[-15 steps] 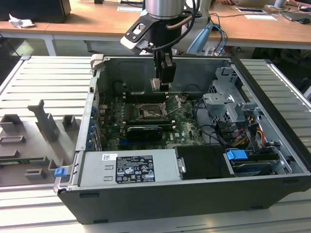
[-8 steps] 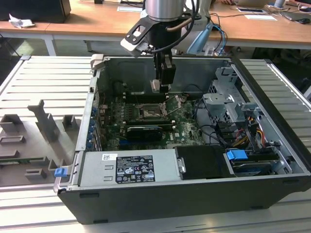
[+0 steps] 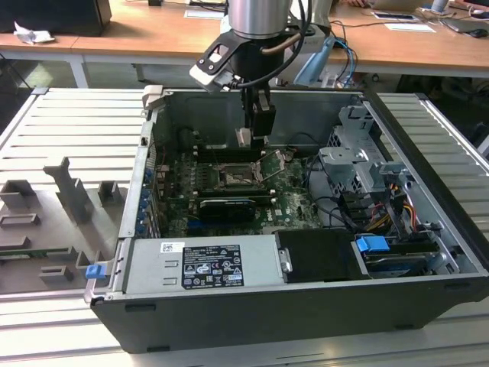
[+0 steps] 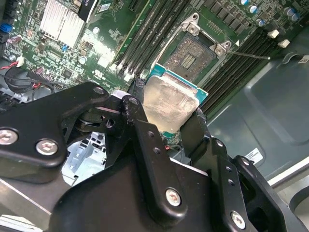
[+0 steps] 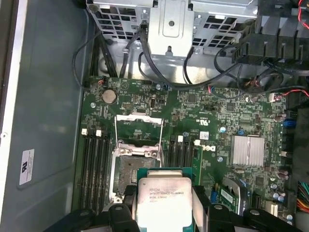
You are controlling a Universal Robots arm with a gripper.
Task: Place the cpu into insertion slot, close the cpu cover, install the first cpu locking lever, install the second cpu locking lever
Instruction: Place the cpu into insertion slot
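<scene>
The cpu (image 4: 169, 99) has a dull, pale silver metal lid, faintly smeared, on a green board edge. The gripper (image 4: 169, 110) looks matt black, hard plastic or coated metal, with bright steel screw heads. The circuit board (image 5: 212, 121) is glossy green lacquer. The cpu cover (image 5: 139, 117) is thin bare metal and shiny. The insertion slot (image 4: 195, 53) shows a dark, finely grained field inside a grey metal rim. The case wall (image 5: 48, 96) is smooth matt grey sheet metal. In the exterior view the table (image 3: 69, 122) is ribbed satin metal, and the desk (image 3: 137, 34) is pale smooth wood.
</scene>
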